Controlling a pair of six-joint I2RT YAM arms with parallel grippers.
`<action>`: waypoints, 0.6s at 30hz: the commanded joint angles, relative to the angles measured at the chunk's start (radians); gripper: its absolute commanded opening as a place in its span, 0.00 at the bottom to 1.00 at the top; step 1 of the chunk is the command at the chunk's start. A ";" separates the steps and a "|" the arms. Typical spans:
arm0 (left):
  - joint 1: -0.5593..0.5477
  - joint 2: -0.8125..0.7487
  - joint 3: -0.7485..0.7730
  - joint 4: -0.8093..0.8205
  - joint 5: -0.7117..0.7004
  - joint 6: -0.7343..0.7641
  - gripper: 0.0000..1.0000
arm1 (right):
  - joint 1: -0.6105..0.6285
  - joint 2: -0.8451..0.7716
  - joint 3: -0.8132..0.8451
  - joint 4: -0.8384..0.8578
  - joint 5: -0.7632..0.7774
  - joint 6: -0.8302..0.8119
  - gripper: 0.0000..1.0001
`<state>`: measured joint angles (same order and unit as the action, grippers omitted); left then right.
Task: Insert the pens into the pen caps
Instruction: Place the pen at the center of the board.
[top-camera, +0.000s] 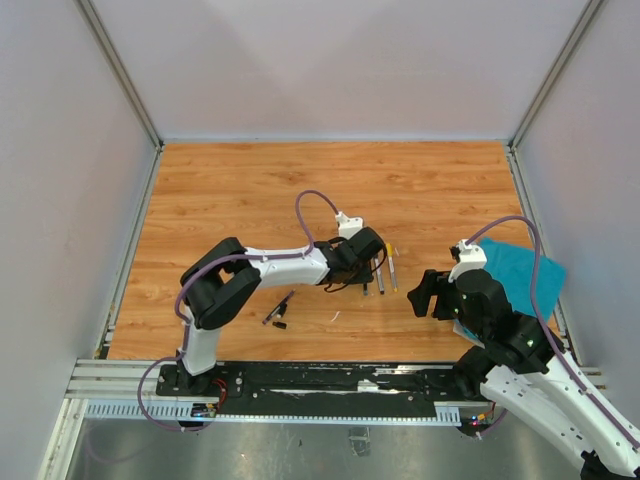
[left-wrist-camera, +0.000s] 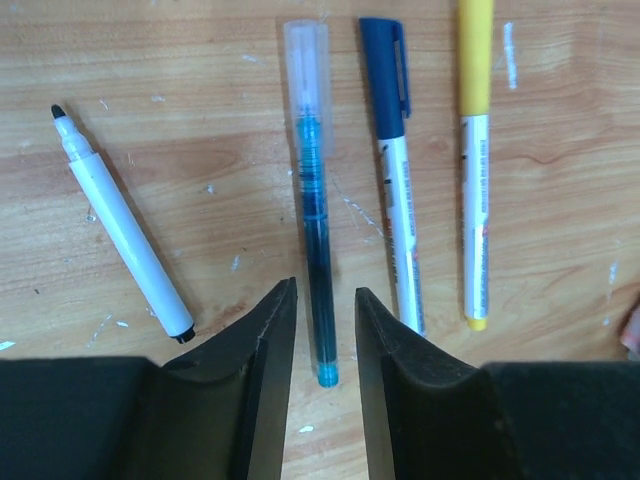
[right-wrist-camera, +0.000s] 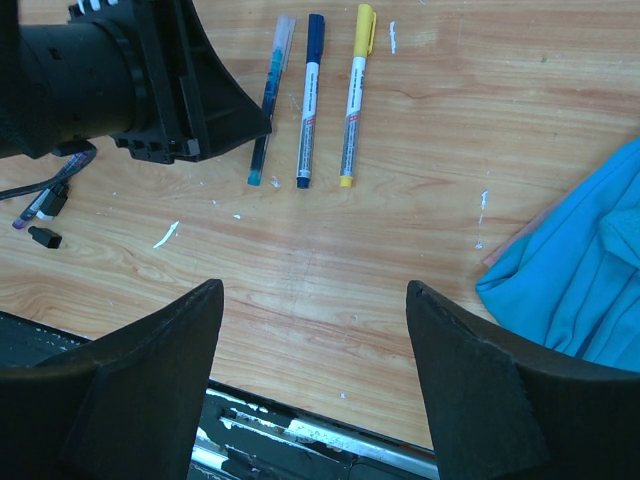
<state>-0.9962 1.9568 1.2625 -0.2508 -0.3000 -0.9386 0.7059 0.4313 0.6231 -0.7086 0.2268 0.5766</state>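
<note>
In the left wrist view four pens lie on the wood. An uncapped white pen (left-wrist-camera: 120, 225) is at the left, then a teal pen (left-wrist-camera: 315, 220) under a clear cap, a white pen (left-wrist-camera: 398, 200) with a navy cap, and a yellow-capped pen (left-wrist-camera: 475, 150). My left gripper (left-wrist-camera: 325, 300) is open a little. Its jaws straddle the teal pen's tail with a gap on each side, and the pen rests on the table. A dark pen (top-camera: 278, 306) and a black pen cap (top-camera: 281, 324) lie to the left. My right gripper (right-wrist-camera: 315, 290) hangs wide open and holds nothing.
A teal cloth (top-camera: 520, 275) lies at the right, beside the right arm. A tiny white scrap (right-wrist-camera: 166, 234) sits on the wood near the front. The black mounting rail (top-camera: 330, 385) runs along the near edge. Grey walls enclose the table.
</note>
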 joint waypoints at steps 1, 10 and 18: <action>0.005 -0.117 0.013 0.036 -0.022 0.114 0.35 | -0.011 0.000 -0.003 0.003 -0.006 0.011 0.74; 0.005 -0.306 -0.068 0.056 -0.040 0.272 0.37 | -0.010 0.009 0.000 0.010 -0.016 -0.004 0.74; 0.006 -0.501 -0.237 0.018 -0.100 0.359 0.35 | -0.010 0.004 -0.012 0.068 -0.079 -0.057 0.74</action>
<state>-0.9962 1.5593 1.1110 -0.2153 -0.3435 -0.6529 0.7059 0.4393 0.6231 -0.6872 0.1837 0.5556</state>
